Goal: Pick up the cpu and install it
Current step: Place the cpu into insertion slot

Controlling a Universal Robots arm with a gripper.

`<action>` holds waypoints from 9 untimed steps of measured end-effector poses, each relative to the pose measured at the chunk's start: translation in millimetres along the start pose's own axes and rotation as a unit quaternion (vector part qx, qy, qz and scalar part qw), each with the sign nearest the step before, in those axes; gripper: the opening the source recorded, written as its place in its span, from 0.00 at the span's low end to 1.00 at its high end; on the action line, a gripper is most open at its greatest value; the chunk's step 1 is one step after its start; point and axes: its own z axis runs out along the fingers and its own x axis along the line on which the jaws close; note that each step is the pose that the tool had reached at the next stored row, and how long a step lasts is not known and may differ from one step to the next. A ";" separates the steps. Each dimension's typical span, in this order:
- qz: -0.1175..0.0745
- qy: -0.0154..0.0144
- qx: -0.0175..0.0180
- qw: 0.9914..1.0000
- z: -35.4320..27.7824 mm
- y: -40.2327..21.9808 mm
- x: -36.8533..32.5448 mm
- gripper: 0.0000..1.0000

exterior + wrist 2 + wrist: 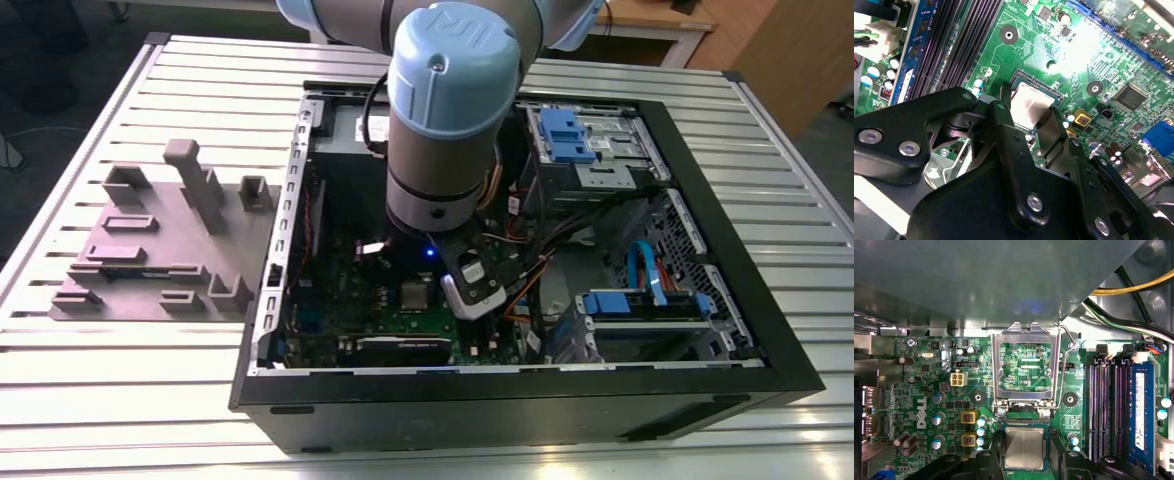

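Just off the hinge end of the flipped-open silver metal socket frame (997,367), the small square cpu with the shiny silver-grey top (1024,447) lies flat on the green motherboard (1076,365), looking seated in its socket. The black gripper (1026,462) straddles it from straight above, and I can't tell whether it's squeezing the chip or just bracketing it. It's square, so no long axis; there's white print beside the frame.

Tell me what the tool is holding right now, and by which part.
The flat square silver-topped cpu chip, apparently clamped by two opposite side edges between the black tool's fingers, low over the green motherboard.
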 end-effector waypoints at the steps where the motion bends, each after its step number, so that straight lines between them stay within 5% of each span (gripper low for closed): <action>1: 0.000 0.000 0.000 1.000 0.1 0.0 -0.1 0.47; 9: 0.000 0.001 0.000 1.000 -1.4 0.1 -1.6 0.53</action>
